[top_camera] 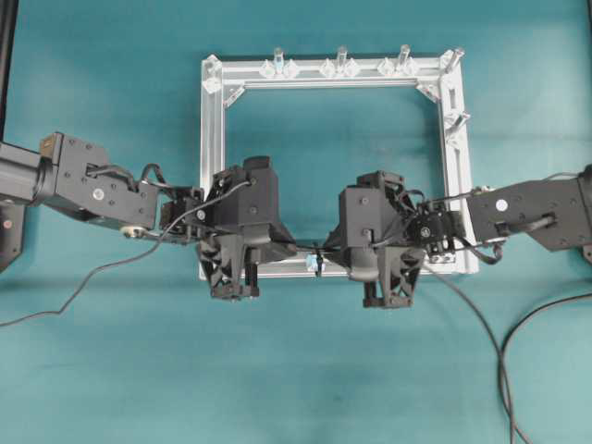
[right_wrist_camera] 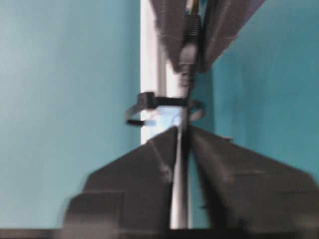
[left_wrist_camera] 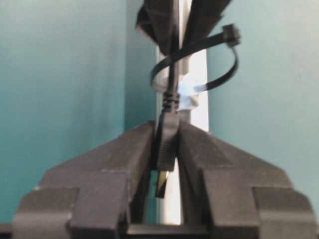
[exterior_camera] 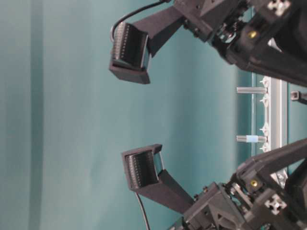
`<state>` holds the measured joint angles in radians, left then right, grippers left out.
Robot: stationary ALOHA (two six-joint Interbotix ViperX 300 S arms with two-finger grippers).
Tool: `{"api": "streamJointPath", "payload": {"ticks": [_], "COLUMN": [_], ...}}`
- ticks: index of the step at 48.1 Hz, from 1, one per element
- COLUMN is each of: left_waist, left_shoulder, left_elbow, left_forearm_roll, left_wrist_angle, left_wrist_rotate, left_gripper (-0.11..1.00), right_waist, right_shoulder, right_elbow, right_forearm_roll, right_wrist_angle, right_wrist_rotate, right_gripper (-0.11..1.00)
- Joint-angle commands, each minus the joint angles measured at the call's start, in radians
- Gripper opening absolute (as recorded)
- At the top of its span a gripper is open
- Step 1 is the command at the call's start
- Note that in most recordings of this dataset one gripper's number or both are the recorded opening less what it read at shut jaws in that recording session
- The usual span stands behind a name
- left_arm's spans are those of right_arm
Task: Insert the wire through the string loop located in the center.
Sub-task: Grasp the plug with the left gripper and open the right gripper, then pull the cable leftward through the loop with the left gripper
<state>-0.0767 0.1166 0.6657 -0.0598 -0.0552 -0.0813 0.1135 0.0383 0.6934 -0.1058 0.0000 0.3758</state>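
plug [left_wrist_camera: 167, 144] ribbed, black; string loop [left_wrist_camera: 209, 64] thin; frame bar [left_wrist_camera: 199, 99] aluminium

**Non-task items on the bench**

A teal cloth [top_camera: 111, 370] covers the whole work surface. A square silver aluminium frame [top_camera: 213, 166] lies flat on it, with angle brackets in its corners. Three upright silver pegs [top_camera: 341, 57] stand in a row along the far bar. In the table-level view one peg [exterior_camera: 250, 138] carries a pale-blue band.
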Motion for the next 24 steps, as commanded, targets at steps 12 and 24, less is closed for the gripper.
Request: {"api": "streamJointPath", "payload": {"ticks": [12, 24], "left_waist": [0.003, 0.002], "left_shoulder": [-0.023, -0.025], "left_elbow": [-0.014, -0.006], "left_forearm_roll": [0.003, 0.003], "left_wrist_angle": [-0.003, -0.003], "left_wrist_rotate": [-0.005, -0.006], "left_gripper": [0.14, 0.14], "right_waist": [0.011, 0.011], "right_shoulder": [-0.025, -0.035], "right_elbow": [-0.017, -0.017], "right_forearm_roll": [0.0, 0.0], "right_wrist_angle": [0.046, 0.044], "right_wrist_rotate": [0.009, 0.009], "right_gripper": [0.74, 0.74]}}
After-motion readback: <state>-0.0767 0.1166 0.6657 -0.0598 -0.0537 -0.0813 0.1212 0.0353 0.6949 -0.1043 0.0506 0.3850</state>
